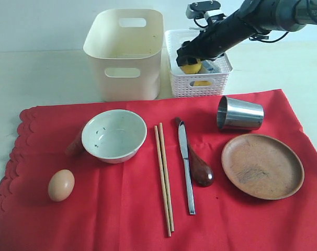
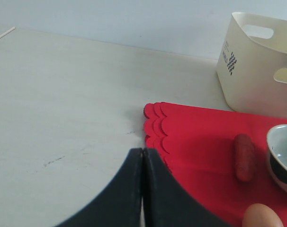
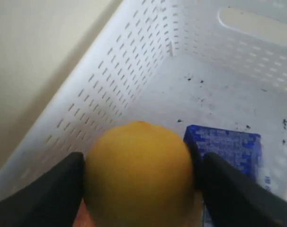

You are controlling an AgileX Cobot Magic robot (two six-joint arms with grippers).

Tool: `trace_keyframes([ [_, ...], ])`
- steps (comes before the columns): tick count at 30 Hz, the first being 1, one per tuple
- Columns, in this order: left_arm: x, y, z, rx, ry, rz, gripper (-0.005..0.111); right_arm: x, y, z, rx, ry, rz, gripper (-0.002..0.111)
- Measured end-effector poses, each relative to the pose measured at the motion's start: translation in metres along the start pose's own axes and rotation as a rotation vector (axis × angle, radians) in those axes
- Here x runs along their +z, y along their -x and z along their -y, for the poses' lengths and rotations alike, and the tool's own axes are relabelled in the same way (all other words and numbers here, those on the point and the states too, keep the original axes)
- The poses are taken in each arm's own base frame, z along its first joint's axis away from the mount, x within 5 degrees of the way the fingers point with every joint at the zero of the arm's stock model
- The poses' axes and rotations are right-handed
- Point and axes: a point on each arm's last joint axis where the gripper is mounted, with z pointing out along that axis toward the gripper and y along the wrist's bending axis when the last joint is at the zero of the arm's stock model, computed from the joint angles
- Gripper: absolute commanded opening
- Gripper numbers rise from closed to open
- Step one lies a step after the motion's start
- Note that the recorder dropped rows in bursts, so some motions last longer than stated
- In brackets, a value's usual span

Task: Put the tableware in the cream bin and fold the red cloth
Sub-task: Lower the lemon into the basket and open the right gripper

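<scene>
While your right jaws gripped the lemon inside the white basket, your left jaws sat shut over the table beside the scalloped edge of the red cloth. The bowl lay further in on the cloth. The steel cup lay on its side near the basket, closer to your right arm, with the cream bin just beside the basket.
</scene>
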Motion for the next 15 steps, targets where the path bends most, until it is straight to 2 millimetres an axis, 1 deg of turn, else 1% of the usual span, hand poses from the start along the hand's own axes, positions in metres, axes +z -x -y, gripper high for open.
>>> trace_keyframes([
  [2,0.000,0.000,0.000,0.000,0.000,0.000,0.000,0.000,0.000,0.000,0.001,0.002,-0.001,0.076],
  [5,0.000,0.000,0.000,0.000,0.000,0.000,0.000,-0.003,0.003,-0.001,-0.001,0.001,0.007,0.076],
  [15,0.000,0.000,0.000,0.000,0.000,0.000,0.000,-0.041,0.026,-0.013,-0.039,0.016,0.052,0.076],
])
